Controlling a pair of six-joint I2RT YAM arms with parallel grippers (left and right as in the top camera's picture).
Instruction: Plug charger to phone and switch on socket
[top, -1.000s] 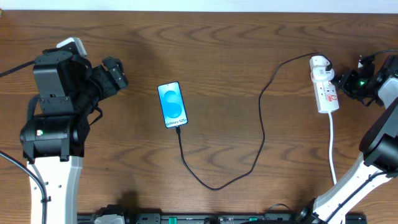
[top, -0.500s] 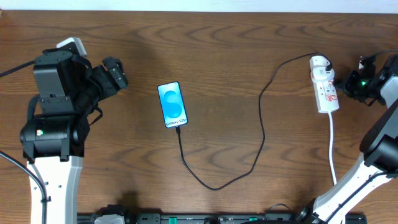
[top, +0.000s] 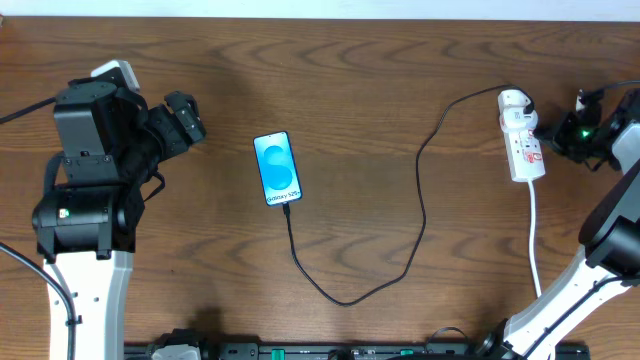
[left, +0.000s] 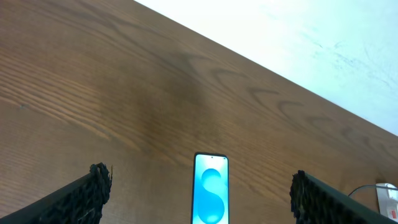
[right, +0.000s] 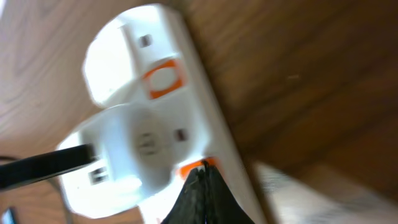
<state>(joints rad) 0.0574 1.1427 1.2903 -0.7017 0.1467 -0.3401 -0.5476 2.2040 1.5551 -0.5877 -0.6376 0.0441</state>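
Observation:
The phone (top: 278, 168) lies mid-table with its blue screen lit; it also shows in the left wrist view (left: 211, 188). The charger cable (top: 420, 215) runs from the phone's near end in a loop up to the socket (top: 522, 138), a white power strip at the right. In the right wrist view the socket (right: 155, 106) fills the frame with a white plug in it and orange-red switches. My right gripper (right: 202, 171) is shut, its tip touching a switch at the strip's edge. My left gripper (left: 199, 193) is open and empty, left of the phone.
The socket's thick white cord (top: 535, 240) runs toward the front edge at the right. The table's far edge meets a white wall (left: 323, 43). Both arm bases stand at the front corners.
My right gripper has drawn slightly to the right beside the socket. The left arm, phone and cable have not moved.

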